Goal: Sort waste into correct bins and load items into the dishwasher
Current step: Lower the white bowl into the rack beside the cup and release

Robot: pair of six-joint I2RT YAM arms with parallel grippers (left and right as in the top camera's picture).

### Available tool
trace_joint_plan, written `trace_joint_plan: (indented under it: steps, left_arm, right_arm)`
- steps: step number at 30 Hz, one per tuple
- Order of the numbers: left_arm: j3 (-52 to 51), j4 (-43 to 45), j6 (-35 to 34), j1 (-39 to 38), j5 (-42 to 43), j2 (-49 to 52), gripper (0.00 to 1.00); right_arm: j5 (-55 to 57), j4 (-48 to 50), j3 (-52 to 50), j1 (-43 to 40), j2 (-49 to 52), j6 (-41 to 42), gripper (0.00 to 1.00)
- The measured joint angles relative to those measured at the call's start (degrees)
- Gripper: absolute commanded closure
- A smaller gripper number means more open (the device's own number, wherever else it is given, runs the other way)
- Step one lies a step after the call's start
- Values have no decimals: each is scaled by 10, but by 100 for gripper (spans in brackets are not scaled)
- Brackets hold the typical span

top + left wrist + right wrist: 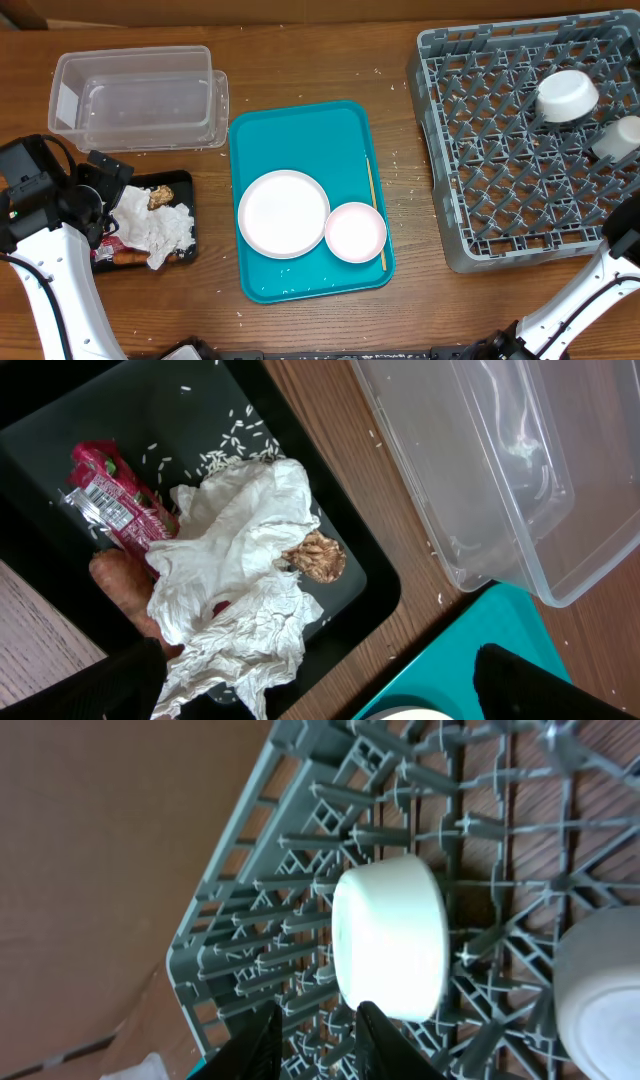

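The black bin point(186, 188) point(60, 455) holds crumpled white napkins point(160, 226) point(240, 560), a red wrapper point(110, 505), a carrot point(115, 585) and a brown food bit point(160, 196) point(318, 555). My left gripper point(320, 690) hangs wide open over the bin, holding nothing. A white plate point(283, 212), a pink saucer point(355, 231) and a wooden stick point(374, 210) lie on the teal tray point(300, 130). In the grey dishwasher rack point(500, 150) point(260, 900) sits a white cup point(567, 95) point(395, 935). My right gripper point(320, 1010) is above it, slightly open and empty.
A clear plastic tub point(140, 100) point(480, 460) stands behind the bin. A second white dish point(620, 138) point(600, 990) rests in the rack at the right. Rice grains lie scattered in the bin and on the wooden table point(410, 200).
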Motion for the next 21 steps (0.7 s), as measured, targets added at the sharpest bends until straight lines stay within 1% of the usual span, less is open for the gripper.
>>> trace_joint_plan:
  steps: [6,9,12,17,21]
  left_arm:
    - [0,0,0,0,0,0,0]
    - [0,0,0,0,0,0,0]
    - [0,0,0,0,0,0,0]
    - [0,0,0,0,0,0,0]
    - [0,0,0,0,0,0,0]
  right_arm:
    - [40,-16,26,17,-16,6,73]
    - [88,-21,27,43,-26,7,81]
    - [160,-18,26,82,-27,8,86]
    - [282,15,-8,150,-26,8,89]
    - [352,58,-65,175,-26,8,90]
